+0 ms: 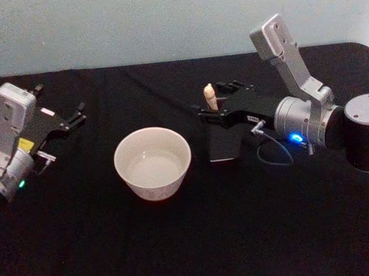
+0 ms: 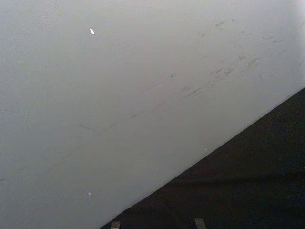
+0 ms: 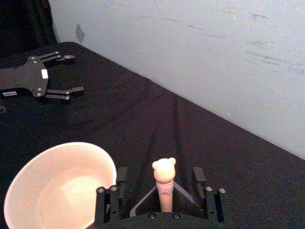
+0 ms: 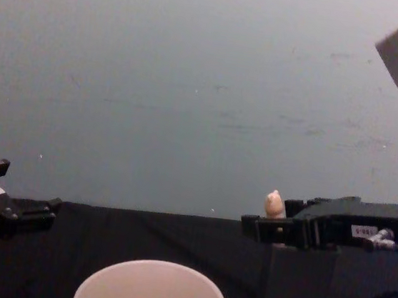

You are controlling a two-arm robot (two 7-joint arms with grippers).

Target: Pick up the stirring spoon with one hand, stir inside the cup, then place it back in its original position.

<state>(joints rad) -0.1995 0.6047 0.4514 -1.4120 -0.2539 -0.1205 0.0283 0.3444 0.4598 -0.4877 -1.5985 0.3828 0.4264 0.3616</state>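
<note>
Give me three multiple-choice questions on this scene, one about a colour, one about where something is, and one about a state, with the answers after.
1. The cup is: A red; B cream-white; C blue.
2. The stirring spoon is: A lying flat beside the cup; B inside the cup; C standing in the dark holder.
3. The right gripper has its fingers: A open on either side of the spoon's handle; B shut on the cup's rim; C holding the spoon above the cup.
Answers: 1 B, its wall and rim are pale cream. 2 C, its handle rises from the holder's mouth. 3 A, a gap shows between the handle and each finger.
</note>
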